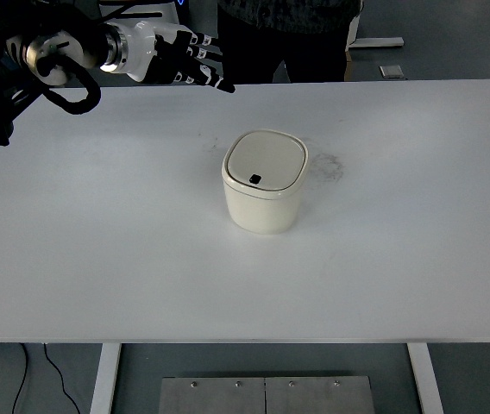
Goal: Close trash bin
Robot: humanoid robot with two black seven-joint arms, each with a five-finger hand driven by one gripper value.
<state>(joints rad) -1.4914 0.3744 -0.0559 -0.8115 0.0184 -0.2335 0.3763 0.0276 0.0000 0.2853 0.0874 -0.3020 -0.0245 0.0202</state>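
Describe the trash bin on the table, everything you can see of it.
The bin is a small cream-white tub with rounded corners, smooth like plastic. Its flat, rounded-square lid is shut flush and bears a small dark square mark near its front edge. It stands upright about mid-table, slightly toward the far side. Nothing touches it but the table; the left robot hand is up at the far left, well clear.

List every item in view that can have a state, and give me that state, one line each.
trash bin: upright near the table's middle, nothing touching it.
lid: down flat on the bin, closed.
left hand: raised over the table's far left, fingers relaxed, holding nothing.
table: faint smudge right of the bin.
person: standing behind the far edge, only partly in view.
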